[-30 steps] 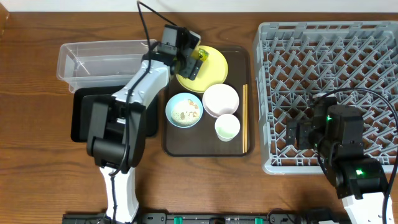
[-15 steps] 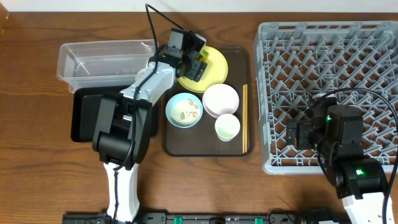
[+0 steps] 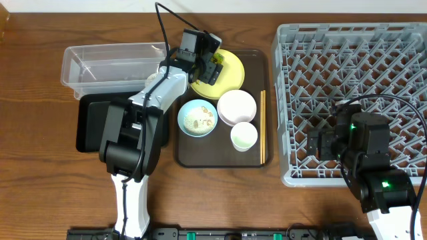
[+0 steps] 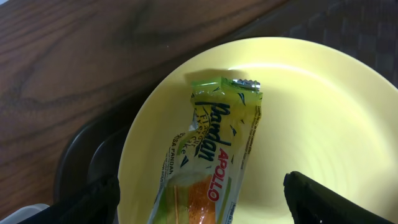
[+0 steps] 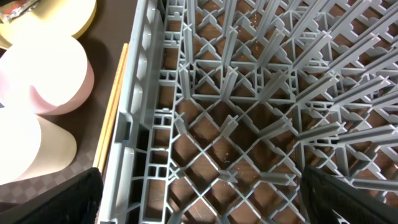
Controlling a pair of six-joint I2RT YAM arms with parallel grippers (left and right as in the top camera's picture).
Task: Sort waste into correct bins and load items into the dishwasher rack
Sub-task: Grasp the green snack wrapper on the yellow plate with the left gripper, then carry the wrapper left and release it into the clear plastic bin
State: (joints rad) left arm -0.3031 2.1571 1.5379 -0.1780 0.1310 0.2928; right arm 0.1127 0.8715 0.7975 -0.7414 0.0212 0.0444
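The yellow-green wrapper packet (image 4: 214,149) lies on the round yellow plate (image 4: 311,118), between the open fingers of my left gripper (image 4: 205,202), which hangs just above it. In the overhead view the left gripper (image 3: 208,65) is over the plate (image 3: 230,77). The light blue bowl (image 3: 197,118) holds whitish rice scraps. The pinkish-white bowl (image 3: 237,107), white cup (image 3: 244,137) and chopsticks (image 3: 262,127) sit on the brown tray. My right gripper (image 5: 199,199) is open over the grey dishwasher rack (image 3: 353,87), empty.
The clear tub (image 3: 110,65) stands at the back left, the black tray (image 3: 90,123) in front of it. The brown serving tray (image 3: 257,60) lies between them and the rack. The left arm stretches across the black tray.
In the first half second the left gripper shifted slightly right and further over the plate. Since then nothing has moved. The right arm stays still.
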